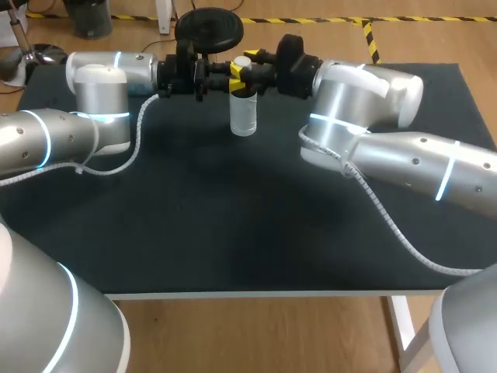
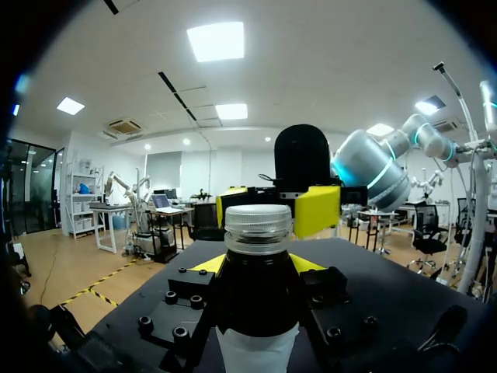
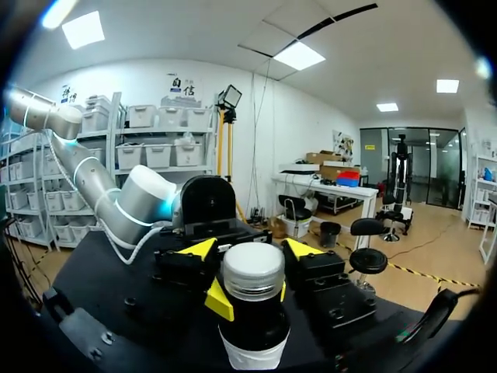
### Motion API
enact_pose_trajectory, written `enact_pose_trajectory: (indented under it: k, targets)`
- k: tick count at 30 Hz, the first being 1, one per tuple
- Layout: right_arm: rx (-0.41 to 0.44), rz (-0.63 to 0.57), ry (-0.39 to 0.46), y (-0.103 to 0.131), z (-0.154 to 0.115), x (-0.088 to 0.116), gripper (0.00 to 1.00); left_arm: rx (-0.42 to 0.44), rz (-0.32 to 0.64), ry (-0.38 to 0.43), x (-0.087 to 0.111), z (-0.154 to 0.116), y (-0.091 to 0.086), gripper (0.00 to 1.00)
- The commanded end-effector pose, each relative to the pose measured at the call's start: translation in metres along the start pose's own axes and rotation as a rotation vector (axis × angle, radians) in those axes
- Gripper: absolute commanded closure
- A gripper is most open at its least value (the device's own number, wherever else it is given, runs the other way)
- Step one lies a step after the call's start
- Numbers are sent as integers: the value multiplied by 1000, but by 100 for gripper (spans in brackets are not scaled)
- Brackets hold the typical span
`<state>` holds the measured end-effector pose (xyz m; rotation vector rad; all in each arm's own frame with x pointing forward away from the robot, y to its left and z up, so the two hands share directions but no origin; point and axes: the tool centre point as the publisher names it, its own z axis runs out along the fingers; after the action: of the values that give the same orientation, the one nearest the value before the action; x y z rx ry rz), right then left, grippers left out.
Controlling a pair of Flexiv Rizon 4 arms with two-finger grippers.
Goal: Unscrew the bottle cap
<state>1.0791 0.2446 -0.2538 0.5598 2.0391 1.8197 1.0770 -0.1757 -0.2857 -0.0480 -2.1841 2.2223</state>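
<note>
**Step in hand: right gripper closing, cap not yet turned**
- Left arm: enters from 9 o'clock and reaches to the far middle of the desk.
- Right arm: enters from 3 o'clock and meets the left arm at the same spot.
- Left gripper: level, at the bottle's shoulder. Its fingers are clamped on the dark-looking upper body just below the cap, one yellow tip on each side.
- Right gripper: level, opposite the left gripper. Its fingers are closing in from two sides at the cap's lower skirt.
- Bottle: upright on the desk at 12 o'clock, near the far edge, held by the left gripper. Pale label on the lower body.
- Bottle cap: white, ribbed, seated square on the neck. No gap shows under it, so it is judged not yet loosened.

**Next move (judgement)**
- The right wrist should rotate about the bottle's upright axis while the left holds the body still.
- The grip will sit low on the skirt. If it slips, the fingers will turn without the cap, so pressure must hold through the turn.
- The two grippers stand close together, leaving little room to swing.

**Surface**
- Desk: black matte top with a pale front edge at 6 o'clock.
- Cable: a pale coiled lead trailing from the right arm over the desk at 4 o'clock.
</note>
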Motion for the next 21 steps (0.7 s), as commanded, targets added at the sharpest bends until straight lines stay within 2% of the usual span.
enact_pose_trajectory:
  k: [1,11,21]
  targets:
    - [-4,-3,16,-2,0,-1,100,1,2,-3,0,1,0,100]
    - [-4,10,132,-1,-3,-7,100,1,2,-3,0,1,0,100]
    - [5,18,334,0,-7,-16,100,1,2,-3,0,1,0,100]
